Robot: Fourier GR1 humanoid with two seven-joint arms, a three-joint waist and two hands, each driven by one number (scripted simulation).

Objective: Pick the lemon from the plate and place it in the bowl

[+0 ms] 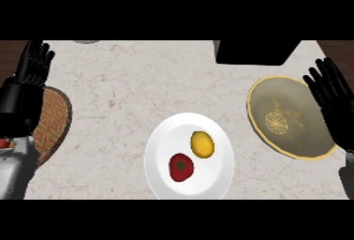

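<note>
Since the lemon (202, 144) lies on the white plate (207, 185) nearest the robot, just beside a red tomato (181, 167), nothing of the task is done yet; the pick, the carry and the placing are all left. Farther out and to the right stands the bowl (276, 93), near the plate but apart from it; it holds no fruit, only what looks like a lemon-slice pattern on its inside. The right hand (332, 101) shows at the bowl's right edge, fingers straight and spread, holding nothing; being on the bowl's side, it seems the likelier one to reach. At the left edge, beyond a brown woven mat (55, 119), the left hand (33, 63) rests with fingers up and released, grasping nothing. Farthest off, a black block (252, 51) sits at the back of the counter (124, 84), well apart from plate and bowl.
</note>
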